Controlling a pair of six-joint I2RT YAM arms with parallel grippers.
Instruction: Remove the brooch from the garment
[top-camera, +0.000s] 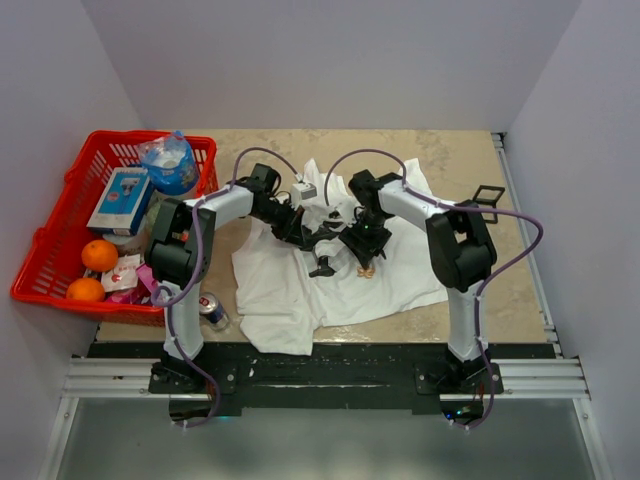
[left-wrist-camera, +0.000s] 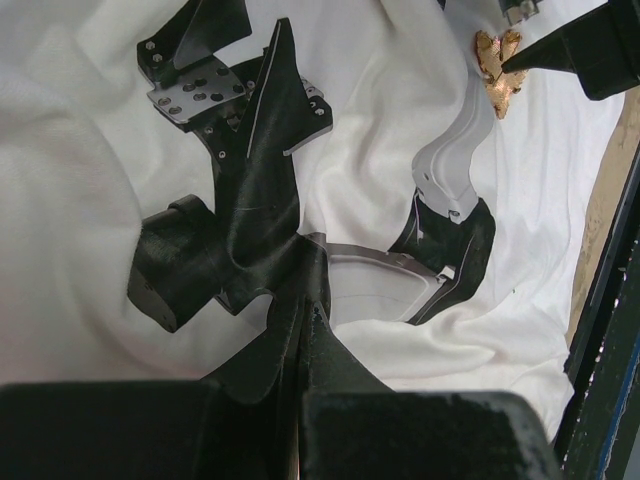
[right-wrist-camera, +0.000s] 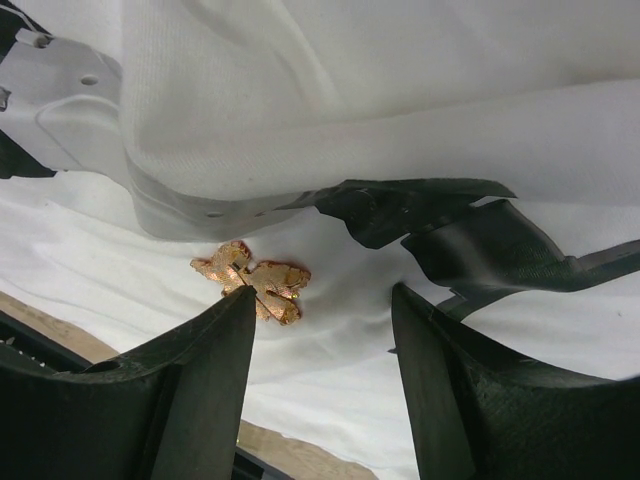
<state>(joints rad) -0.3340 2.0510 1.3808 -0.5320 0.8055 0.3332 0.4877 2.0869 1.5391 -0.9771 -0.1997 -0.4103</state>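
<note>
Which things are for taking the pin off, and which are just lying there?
For the job: brooch, T-shirt, left gripper, right gripper.
Just lying about: red basket, oranges, can, blue box.

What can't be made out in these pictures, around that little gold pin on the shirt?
- Brooch fastening: right wrist view, its back lies against the T-shirt.
- Left claw tips: left wrist view, black against the black print, so any pinched cloth is unclear.
- Whole print: top view, left arm and right arm cover it.
- Brooch shape: top view, too small.
</note>
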